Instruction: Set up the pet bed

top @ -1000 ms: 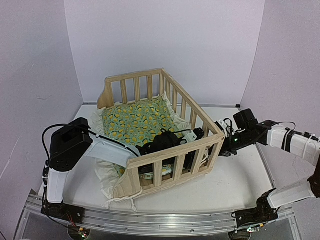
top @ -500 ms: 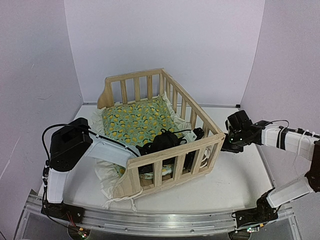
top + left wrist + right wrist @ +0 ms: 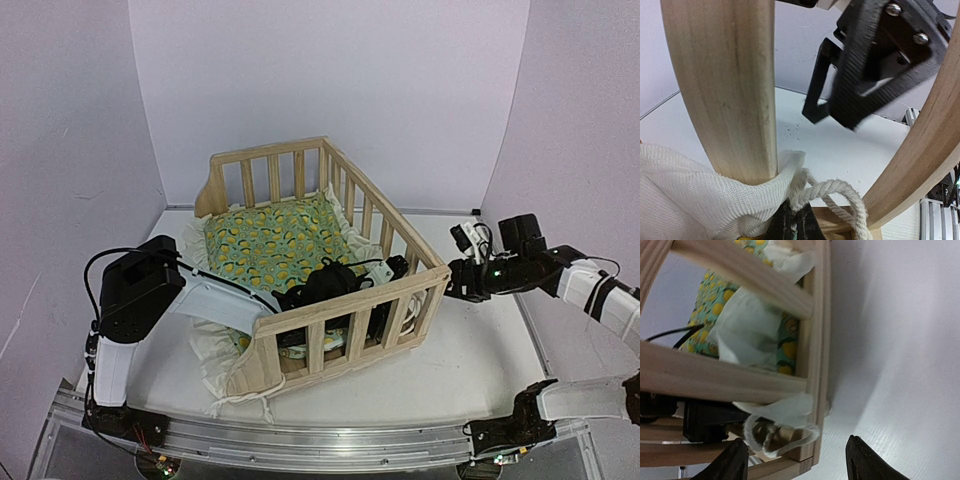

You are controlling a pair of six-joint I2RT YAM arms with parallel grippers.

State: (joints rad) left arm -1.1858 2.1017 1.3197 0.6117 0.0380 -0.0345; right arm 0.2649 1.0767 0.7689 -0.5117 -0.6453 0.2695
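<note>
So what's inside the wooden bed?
A green-and-yellow cushion with white ruffles, and the left arm reaching in. The arm and front slats cover the cushion's near end, so whatever lies there is hidden.

Top view: set high behind the arm bases (image 3: 120,418), faced forward and down; whole pet bed (image 3: 280,245) and white surface (image 3: 480,350) taken in from afar. Left wrist view: held inside the bed, brought very close to one slat (image 3: 725,90), surface seen beyond. Right wrist view: held low outside the bed's near right corner, close, faced inward through the slats. Bed slats and surface are shared by all three.
</note>
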